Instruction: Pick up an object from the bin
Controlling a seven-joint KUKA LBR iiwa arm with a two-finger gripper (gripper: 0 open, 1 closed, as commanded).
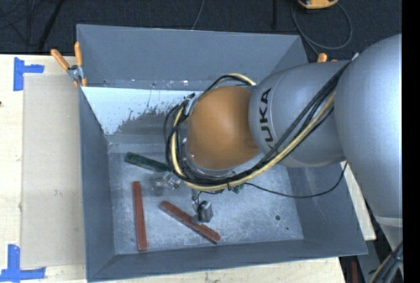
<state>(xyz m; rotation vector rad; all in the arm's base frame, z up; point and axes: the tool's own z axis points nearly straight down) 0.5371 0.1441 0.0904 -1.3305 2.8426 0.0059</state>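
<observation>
Obs., standing beside the bin (95,163): arm (367,111) reaches in from the right. Its orange cover (220,130) and cable loops hang over the middle of the floor. Gripper (202,209) is low, poking out under the cover toward the near wall. Spread or pressed together: cannot tell, since the wrist hides most of it. Nothing seen pinched.

Nearest thing: slanted brown stick (189,222), flat on the floor just beneath the gripper tip. Its long axis runs from upper left to lower right. The gripper sits over roughly its middle, at the far edge. Possibly touching, but contact cannot be made out.

Others: second brown stick (139,216), left of the first and well apart from the gripper, long axis running near-to-far. Dark green piece (139,159) is farther back on the left, at the foot of the sloped wall.

Judgement: the slanted stick is the likely pick. A grasp would need the gripper closing across its narrow width, square to that diagonal, with little further descent.
</observation>
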